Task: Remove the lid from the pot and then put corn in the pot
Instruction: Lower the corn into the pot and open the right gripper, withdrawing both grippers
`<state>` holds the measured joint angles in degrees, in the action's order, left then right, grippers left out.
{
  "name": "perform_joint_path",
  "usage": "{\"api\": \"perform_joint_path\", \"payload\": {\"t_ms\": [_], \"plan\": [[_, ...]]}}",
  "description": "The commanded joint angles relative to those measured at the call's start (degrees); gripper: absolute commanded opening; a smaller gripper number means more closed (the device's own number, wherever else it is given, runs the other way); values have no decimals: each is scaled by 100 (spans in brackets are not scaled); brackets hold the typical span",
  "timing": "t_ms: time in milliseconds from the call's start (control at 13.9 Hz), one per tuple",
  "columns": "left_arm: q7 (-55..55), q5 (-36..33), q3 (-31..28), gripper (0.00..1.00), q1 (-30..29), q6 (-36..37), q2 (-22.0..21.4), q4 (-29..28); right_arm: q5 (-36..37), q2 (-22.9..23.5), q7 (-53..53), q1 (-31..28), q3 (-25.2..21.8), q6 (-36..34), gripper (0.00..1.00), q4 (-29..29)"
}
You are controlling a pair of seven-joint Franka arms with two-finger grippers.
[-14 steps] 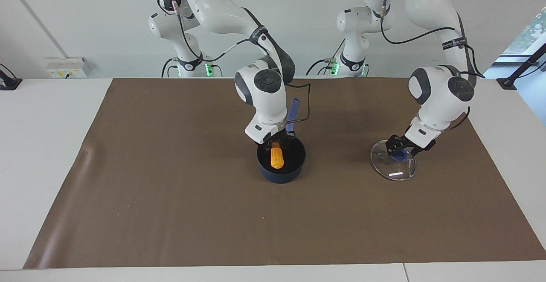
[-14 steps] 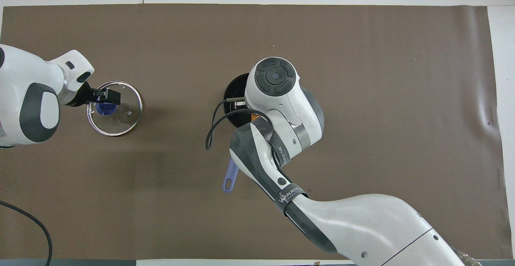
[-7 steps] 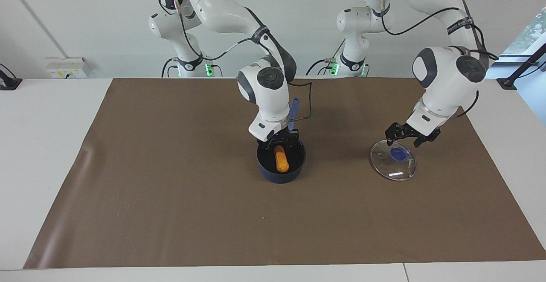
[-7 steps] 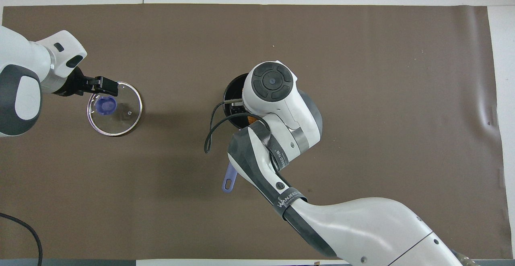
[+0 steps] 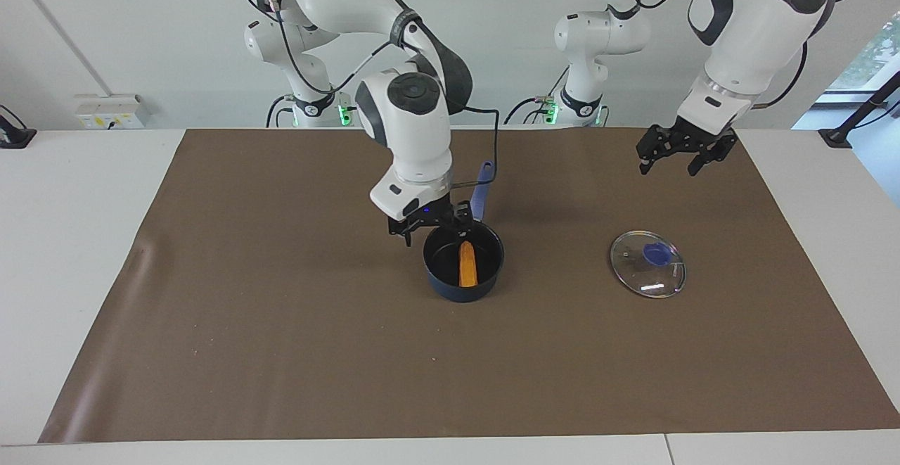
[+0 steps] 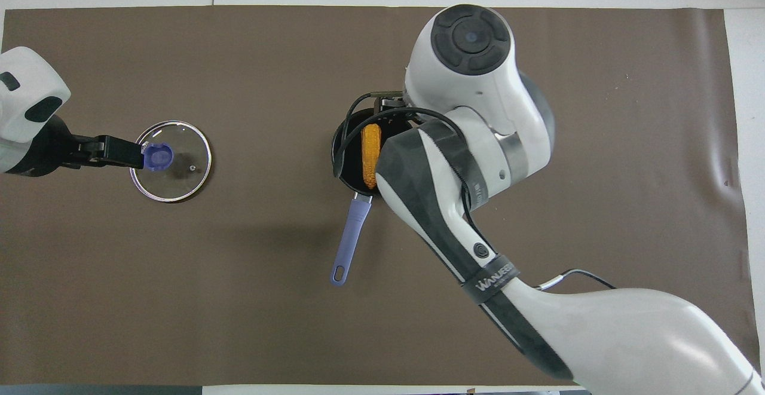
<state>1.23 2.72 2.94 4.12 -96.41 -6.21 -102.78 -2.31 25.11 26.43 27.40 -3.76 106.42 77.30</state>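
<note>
The lid (image 5: pixel 647 264) lies flat on the brown mat (image 5: pixel 281 352) toward the left arm's end of the table, blue knob up, well apart from the pot (image 5: pixel 463 262). The pot sits about mid-table, its long handle pointing toward the robots, and the corn (image 5: pixel 467 264) lies inside it on the black bottom, lengthwise along the handle's line. So both steps look done to me.

The right gripper (image 5: pixel 430 222) hangs well above the pot's rim on the side away from the robots, fingers spread wide and holding nothing. The left gripper (image 5: pixel 685 147) is high in the air over the mat, roughly above the lid, fingers apart and empty too.

The risk I'd watch is the right gripper: it is well above the rim now, but coming back down while moving sideways could clip the pot, shove it along the mat or tip the corn out
</note>
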Motion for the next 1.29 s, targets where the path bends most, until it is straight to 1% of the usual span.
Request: {"api": "perform_joint_path", "payload": {"t_ms": [0, 144, 216, 288, 503, 575, 647, 719, 791, 863, 1007, 1078, 1222], "plan": [[114, 18, -39, 100, 19, 71, -266, -294, 3, -524, -961, -813, 103, -638, 100, 48], [306, 18, -39, 100, -16, -122, -275, -313, 55, -840, -1122, -1077, 77, -1182, 100, 57], [421, 18, -47, 100, -34, -97, -240, -260, 142, -1024, -1209, -1209, 77, -1533, 100, 83], [431, 9, -48, 100, -16, -27, -197, -190, 160, -1157, -1402, -1350, 77, -1728, 100, 110], [431, 9, -83, 100, 45, 631, 189, 660, 160, -1587, -1929, -1877, 77, -2203, 100, 232], [431, 9, -91, 100, 37, 789, 304, 881, 178, -1806, -2209, -1965, 68, -2239, 100, 468], [431, 9, -109, 100, 45, 886, 374, 952, 187, -2104, -2404, -2131, 51, -2248, 100, 862], [431, 0, -109, 100, 45, 896, 401, 927, 187, -2307, -2397, -2151, 50, -2240, 100, 1144], [431, 0, -144, 100, 45, 853, 393, 857, 204, -2448, -2414, -2159, 24, -2240, 100, 1260], [352, 0, -188, 100, 45, 809, 393, 769, 231, -2493, -2458, -2151, -80, -2231, 100, 1322], [281, 0, -197, 100, 28, 729, 393, 751, 301, -2730, -2458, -2081, -152, -2213, 100, 1603], [281, -17, -171, 100, 36, 729, 401, 768, 475, -2740, -2484, -2080, -152, -2187, 100, 1621], [273, -35, -136, 100, -25, 799, 410, 821, 591, -2688, -2529, -2150, -152, -2065, 100, 1578]]}}
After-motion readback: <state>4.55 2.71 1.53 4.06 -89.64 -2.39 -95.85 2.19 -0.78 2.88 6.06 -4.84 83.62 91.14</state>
